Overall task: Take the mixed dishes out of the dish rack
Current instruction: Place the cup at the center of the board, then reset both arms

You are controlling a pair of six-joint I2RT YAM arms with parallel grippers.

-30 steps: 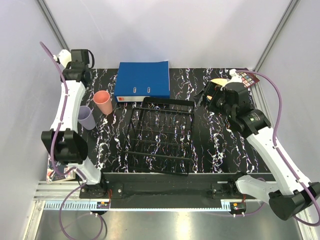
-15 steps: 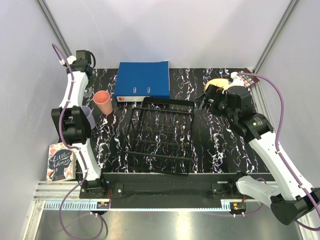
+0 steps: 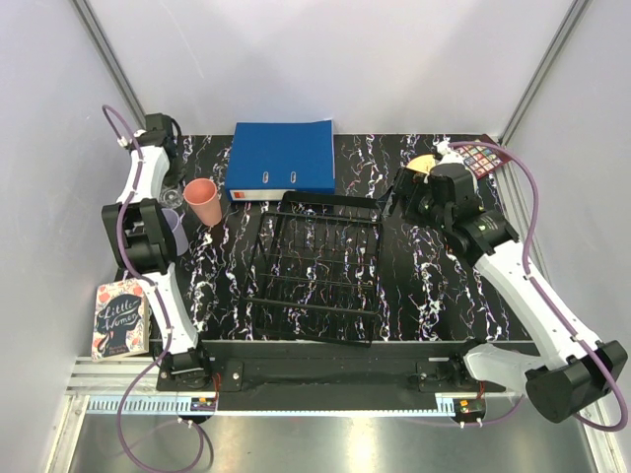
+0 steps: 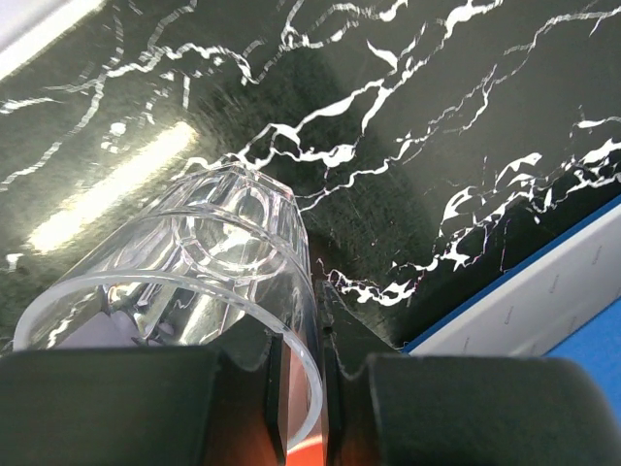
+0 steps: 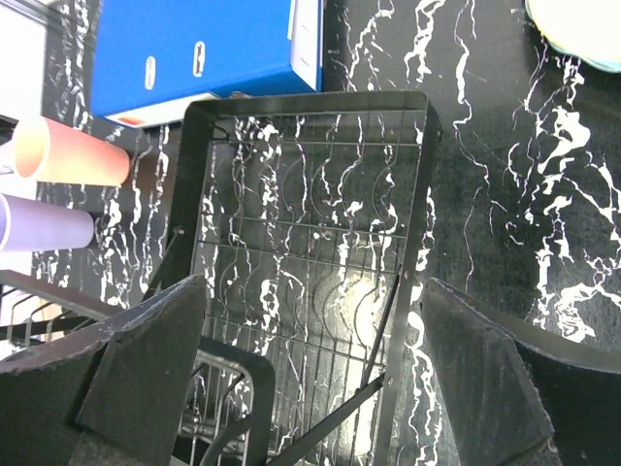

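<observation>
The black wire dish rack (image 3: pixel 315 264) stands mid-table with nothing in it; it also shows in the right wrist view (image 5: pixel 310 243). My left gripper (image 3: pixel 166 177) is at the far left corner, shut on the rim of the clear glass (image 4: pixel 194 262), low over the table. The salmon-pink cup (image 3: pixel 202 202) and the lilac cup (image 3: pixel 174 229) stand on the table beside it. My right gripper (image 3: pixel 409 192) is open and empty above the rack's far right corner (image 5: pixel 310 388). A yellow dish (image 3: pixel 426 163) lies behind it, mostly hidden; its pale rim (image 5: pixel 582 29) shows in the right wrist view.
The blue binder (image 3: pixel 283 158) lies at the back, just behind the rack, and close to the right of the glass (image 4: pixel 582 359). A book (image 3: pixel 118 320) lies off the table's near left edge. A dark patterned item (image 3: pixel 483 156) lies at the far right corner.
My left arm has folded back, bringing the glass down at the far left corner beside the salmon cup. My right gripper has come down slightly.
</observation>
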